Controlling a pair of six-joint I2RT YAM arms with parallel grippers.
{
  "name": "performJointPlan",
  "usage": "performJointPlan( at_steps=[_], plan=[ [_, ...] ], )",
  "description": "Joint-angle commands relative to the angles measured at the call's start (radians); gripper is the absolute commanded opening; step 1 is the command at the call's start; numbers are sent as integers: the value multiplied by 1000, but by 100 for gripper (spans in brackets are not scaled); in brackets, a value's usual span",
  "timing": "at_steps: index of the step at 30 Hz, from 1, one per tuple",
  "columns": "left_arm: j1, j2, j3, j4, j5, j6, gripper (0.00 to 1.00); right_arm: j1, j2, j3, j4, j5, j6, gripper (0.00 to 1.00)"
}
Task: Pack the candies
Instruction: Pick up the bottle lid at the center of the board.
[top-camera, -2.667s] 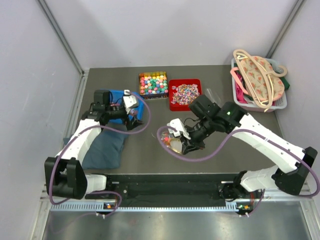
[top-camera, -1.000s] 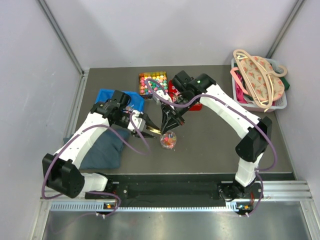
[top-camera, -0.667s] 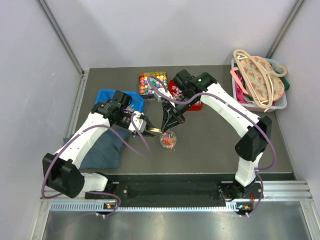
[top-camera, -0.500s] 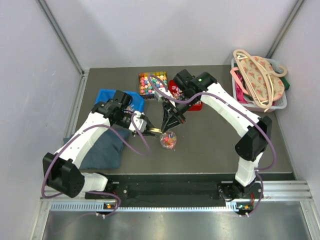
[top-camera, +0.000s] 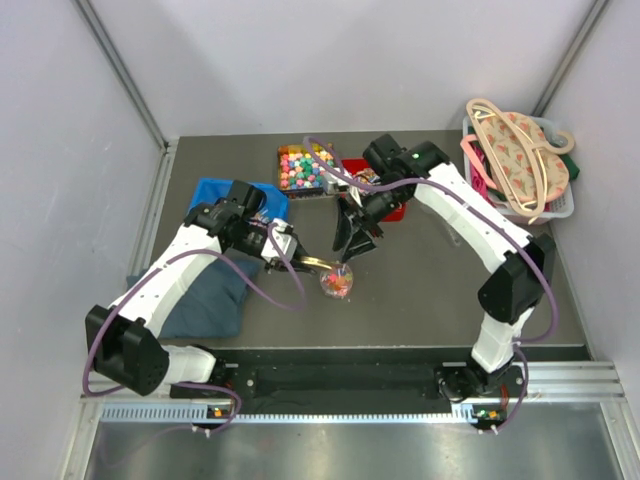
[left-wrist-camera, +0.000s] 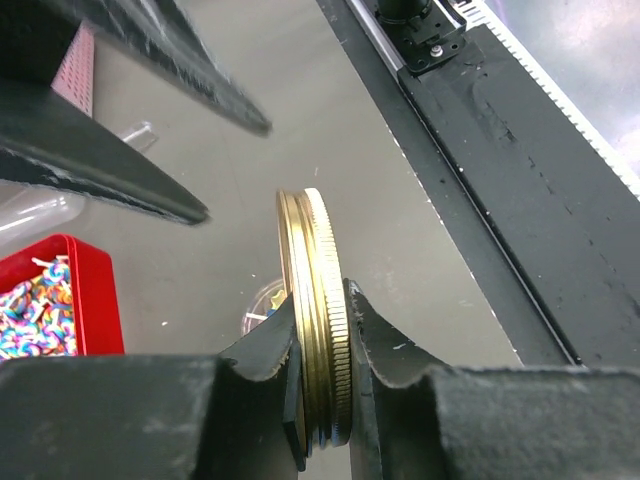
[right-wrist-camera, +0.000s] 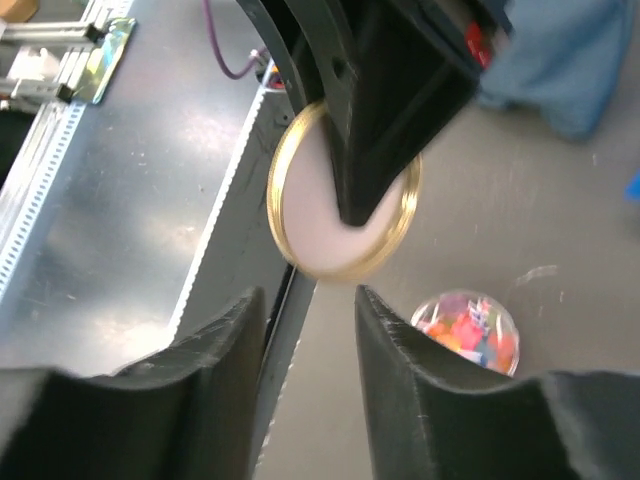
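A gold-rimmed lid (top-camera: 319, 263) with a cream inner face (right-wrist-camera: 340, 215) is held on edge, my left gripper (left-wrist-camera: 322, 335) shut on it well above the table. Below it, on the table, stands a small clear jar (top-camera: 337, 282) filled with candies (right-wrist-camera: 466, 331). My right gripper (top-camera: 350, 240) hovers just beyond the lid with its jaws open and nothing between them (right-wrist-camera: 310, 320). More candies fill a red tray (top-camera: 388, 205) and a box of bright cubes (top-camera: 305, 167) at the back.
A basket (top-camera: 560, 205) of hangers and a patterned bag sits at the back right. A dark blue cloth (top-camera: 210, 295) and a brighter blue item (top-camera: 212, 190) lie on the left under my left arm. A black rail (left-wrist-camera: 520, 190) borders the near edge.
My right gripper has opened, let go of the lid and drawn back toward the red tray. My left gripper has closed on the lid and keeps it well above the table.
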Motion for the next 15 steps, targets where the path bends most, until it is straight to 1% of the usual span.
performJointPlan(
  at_steps=[1, 2, 3, 4, 5, 6, 7, 8, 9, 10, 11, 12, 13, 15],
  plan=[
    [-5, -6, -1, 53, 3, -73, 15, -37, -119, -47, 66, 38, 87, 54],
    [-5, -6, -4, 104, -4, -140, 15, -38, -139, -65, 100, 82, 110, 57],
    [-5, -8, -7, 141, -15, -179, 15, -40, -188, -123, 146, 121, 142, 60],
    [-5, -9, -17, 175, -27, -221, 14, -40, -225, -160, 208, 156, 174, 64],
    [-4, -9, -23, 250, -52, -307, 13, -40, -258, -203, 320, 240, 228, 66],
    [-5, -8, -29, 290, -66, -352, 12, -38, -333, -284, 376, 273, 245, 68],
    [-4, -6, -43, 327, -76, -398, 10, -38, -366, -321, 417, 302, 260, 71],
    [-4, -2, -47, 364, -102, -482, 10, -38, -398, -355, 503, 370, 286, 72],
    [-4, 1, -55, 445, -109, -533, 10, -35, -432, -416, 540, 401, 299, 73],
    [-4, 6, -61, 485, -118, -581, 9, -37, -491, -446, 574, 422, 315, 78],
    [-4, 21, -63, 516, -125, -660, 9, -37, -528, -475, 613, 473, 332, 82],
    [-2, 30, -61, 533, -129, -689, 9, -34, -558, -533, 684, 500, 343, 85],
    [-4, 41, -49, 556, -126, -712, 10, -34, -616, -562, 722, 521, 354, 92],
    [-4, 78, -35, 589, -122, -808, 11, -25, -656, -628, 788, 586, 363, 96]
  ],
)
